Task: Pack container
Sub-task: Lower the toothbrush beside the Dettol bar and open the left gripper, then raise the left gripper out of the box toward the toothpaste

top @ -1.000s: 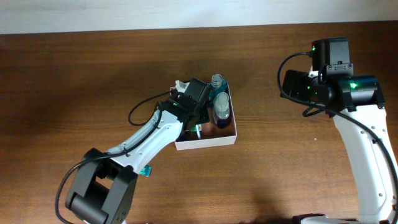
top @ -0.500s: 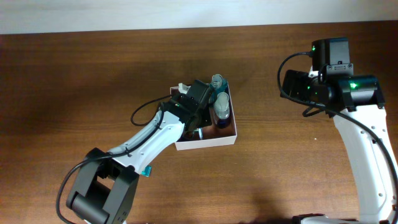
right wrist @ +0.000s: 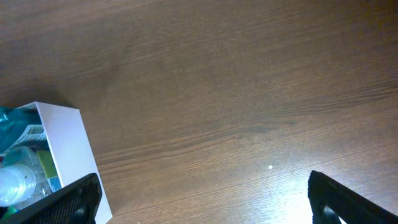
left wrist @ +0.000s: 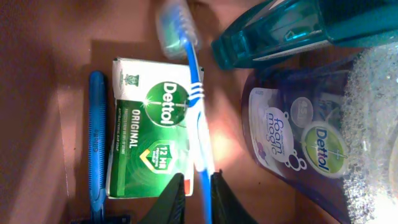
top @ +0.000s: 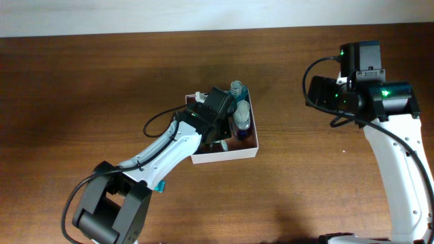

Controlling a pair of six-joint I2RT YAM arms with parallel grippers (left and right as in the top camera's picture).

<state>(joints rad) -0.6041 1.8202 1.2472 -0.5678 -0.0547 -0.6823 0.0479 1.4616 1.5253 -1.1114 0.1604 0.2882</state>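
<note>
The container (top: 224, 155) is a white-walled box with a reddish-brown floor (left wrist: 233, 146), at mid-table. In it lie a green Dettol soap packet (left wrist: 146, 124), a blue razor (left wrist: 96, 143), a teal spray bottle (left wrist: 280, 31) and a purple Dettol foam bottle (left wrist: 298, 143). A blue and white toothbrush (left wrist: 196, 106) rests across the packet. My left gripper (left wrist: 196, 180) reaches into the box (top: 220, 140). Its fingers stand on either side of the brush handle, a narrow gap showing at the left finger. My right gripper (right wrist: 205, 199) hangs wide open over bare table, right of the container (right wrist: 62, 143).
A small teal item (top: 161, 186) lies on the table near the left arm's base. The right arm (top: 380, 102) stands at the right side of the wooden table. A white wall runs along the table's far edge.
The left gripper has shifted slightly inside the box and its jaws have parted a little round the toothbrush handle. The right arm has not moved.
</note>
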